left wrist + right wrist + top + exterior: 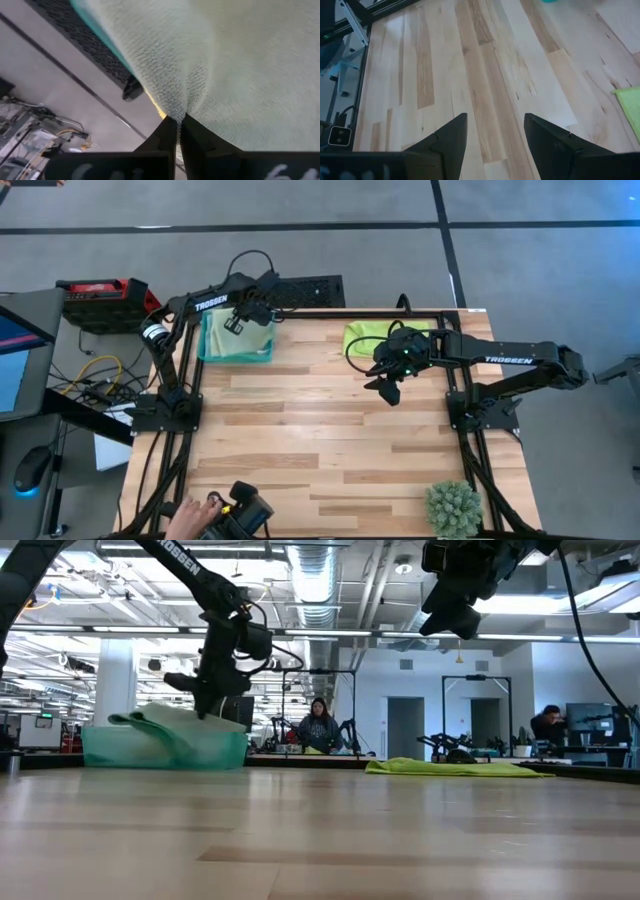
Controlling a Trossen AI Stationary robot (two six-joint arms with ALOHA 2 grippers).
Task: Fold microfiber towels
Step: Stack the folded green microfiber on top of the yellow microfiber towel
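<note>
My left gripper (pixel 236 323) sat over the teal tray (pixel 210 352) at the table's far left, fingers together and pinched on a fold of pale sage green towel (pixel 245 338). My right gripper (pixel 389 387) hung above bare wood near the lime green towel (pixel 368 335), fingers spread, holding nothing.

High view: sage towel bunched in the tray; lime towel flat at the far edge, just behind my right wrist. Yellow and blue cloths not clearly made out here. A spiky plant (pixel 453 508) stood at the near right corner.

Low view: left gripper (pixel 212 705) down on the heaped cloth (pixel 165 720) in the tray (pixel 120 748); lime towel (pixel 455 768) lay flat, well apart; right gripper (pixel 450 602) high above the table.

Left wrist view: fingertips (pixel 172 131) clamped on the towel's weave (pixel 235 65), a sliver of yellow beneath.

Right wrist view: my fingers (pixel 451 137) open over planks, a lime towel corner (pixel 630 102) at the edge.

Judgement: step in hand was letting the held towel down into the tray. Next called for opening the left gripper over the tray to let go of it, right claw staying still.
</note>
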